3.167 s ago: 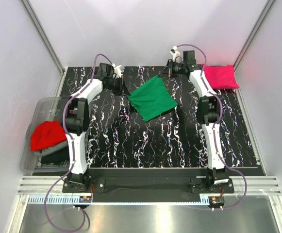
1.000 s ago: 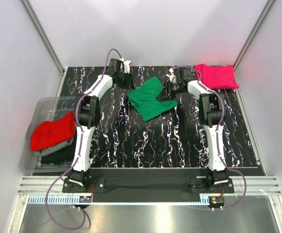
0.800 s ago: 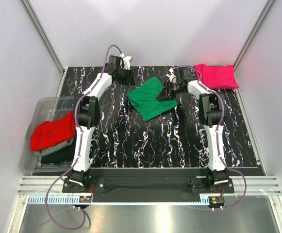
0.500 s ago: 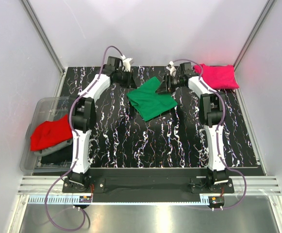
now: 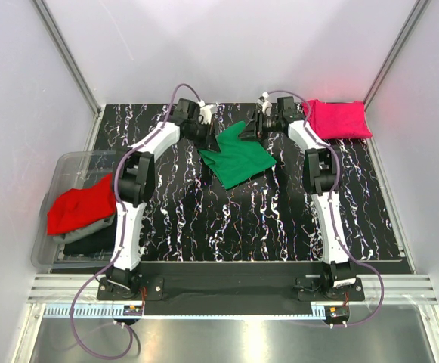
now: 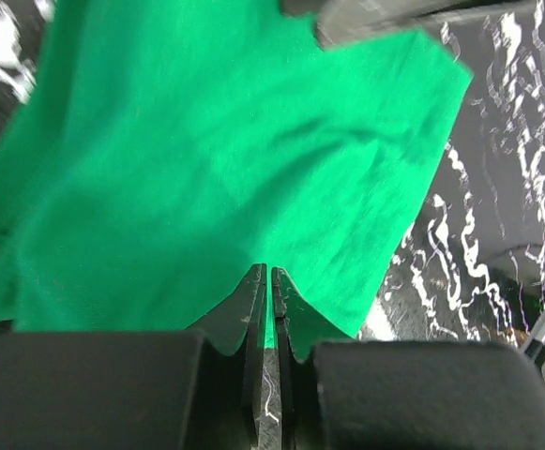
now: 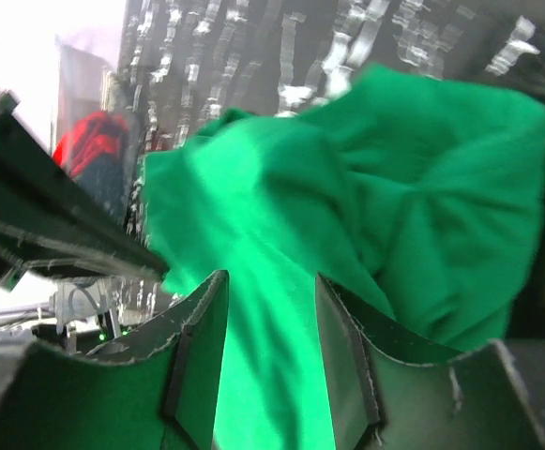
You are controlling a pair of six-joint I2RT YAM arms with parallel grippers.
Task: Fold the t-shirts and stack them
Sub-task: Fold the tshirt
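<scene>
Looking down from above, I see a bright green cloth t-shirt (image 5: 238, 162) lying at the far middle of the black, white-veined worktop (image 5: 227, 227). The left claw (image 5: 208, 130) sits at its far-left corner. The right claw (image 5: 257, 125) sits at its far-right corner, where a peak of cloth rises off the surface. A folded magenta-pink cloth t-shirt (image 5: 341, 119) rests in the far right corner. A red cloth t-shirt (image 5: 79, 208) tops darker ones in the clear plastic bin (image 5: 68, 162) on the left. The green one lies skewed like a diamond, one corner aimed at the near edge. Its long axis, barely longer, seems to run near-left to far-right.

From the left wrist, the left claw (image 6: 268, 274) is clenched almost flat, the green cloth below its empty fingers.

From the right wrist, the right claw (image 7: 270, 279) is half open above a thick bunch of green cloth.

I judge the green shirt is not yet in hand. Next, both claws need to grip the shirt, turn it straight, lay it flat, then let go.
</scene>
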